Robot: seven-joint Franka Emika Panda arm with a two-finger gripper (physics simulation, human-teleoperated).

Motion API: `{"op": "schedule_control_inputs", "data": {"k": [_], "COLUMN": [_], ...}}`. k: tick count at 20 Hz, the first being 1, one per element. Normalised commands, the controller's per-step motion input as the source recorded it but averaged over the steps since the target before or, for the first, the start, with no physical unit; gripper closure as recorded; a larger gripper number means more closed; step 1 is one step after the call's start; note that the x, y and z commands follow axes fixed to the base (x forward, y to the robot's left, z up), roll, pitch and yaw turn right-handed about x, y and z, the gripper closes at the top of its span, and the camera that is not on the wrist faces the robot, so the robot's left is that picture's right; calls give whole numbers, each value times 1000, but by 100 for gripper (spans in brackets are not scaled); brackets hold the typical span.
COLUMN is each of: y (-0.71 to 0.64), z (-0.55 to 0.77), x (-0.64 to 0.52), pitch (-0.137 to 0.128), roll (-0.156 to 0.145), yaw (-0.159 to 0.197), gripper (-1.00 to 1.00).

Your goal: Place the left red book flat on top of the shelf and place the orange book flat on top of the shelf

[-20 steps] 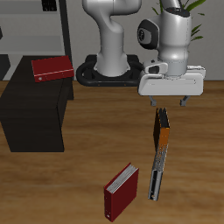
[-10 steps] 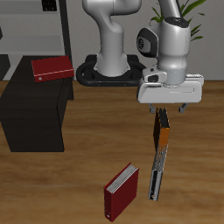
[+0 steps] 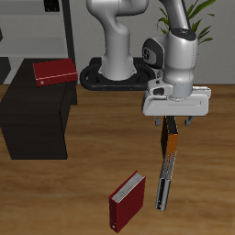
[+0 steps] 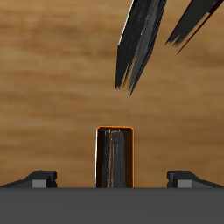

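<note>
Gripper (image 3: 173, 119) poised directly above orange book (image 3: 170, 139), fingers spread, holding nothing — book standing on edge on wooden table, well apart from shelf (image 3: 37, 124). Left red book (image 3: 54, 71) already flat on shelf. Best lowered straight, jaws straddling book — then closed.

The wooden table (image 3: 83, 188) carries the shelf (image 3: 37, 119), orange book (image 3: 171, 143) and crimson book (image 3: 127, 201).

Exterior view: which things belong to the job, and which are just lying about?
Job: left red book, lying on the shelf; orange book, under the open end effector.
Lying about: darker red book; grey-and-black book; grey rack; plant.
</note>
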Motion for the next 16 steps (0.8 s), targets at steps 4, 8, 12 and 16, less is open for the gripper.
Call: {"op": "schedule_control_inputs", "data": {"k": [4, 8, 12, 16], "y": [-70, 5, 2, -26], "z": [-120, -183, -151, -207], "x": [39, 24, 44, 46], "pitch": [19, 21, 18, 24], "roll": [-13, 4, -5, -3], "yaw": [-1, 22, 9, 20], "gripper": [-100, -100, -100, -100]}}
